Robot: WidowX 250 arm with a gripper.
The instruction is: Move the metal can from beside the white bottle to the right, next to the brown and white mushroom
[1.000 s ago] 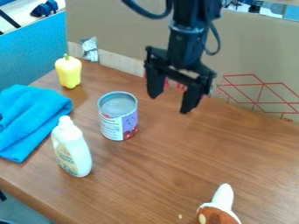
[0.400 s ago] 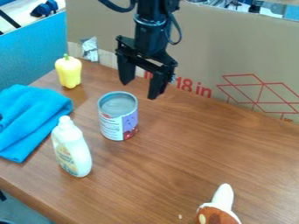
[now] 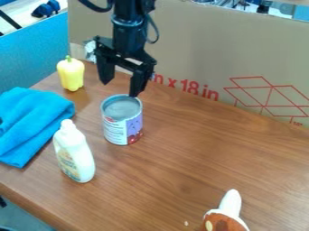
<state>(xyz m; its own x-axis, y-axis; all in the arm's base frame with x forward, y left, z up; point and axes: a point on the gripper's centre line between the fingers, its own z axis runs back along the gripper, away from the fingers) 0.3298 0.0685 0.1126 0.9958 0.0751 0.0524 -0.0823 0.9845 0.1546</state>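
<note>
Can upright is your clock's centre: nearest you sits a brown-and-white object at five o'clock, then a standing white bottle between seven and eight, a blue cloth at nine. Your gripper hangs open, empty, towards twelve; a yellow pepper stands at eleven.

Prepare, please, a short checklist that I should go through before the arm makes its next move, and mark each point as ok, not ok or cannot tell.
1. Pincer open: ok, there is a wide gap in it.
2. Pincer empty: ok, nothing is held.
3. Can upright: ok, it stands on the table.
4. Pincer clear of the can: cannot tell; one fingertip overlaps the far rim in this view, so contact or a gap is not certain.
5. Bottle upright: ok, cap on top.
6. Cloth away from the can: ok, bare table lies between them.
</note>
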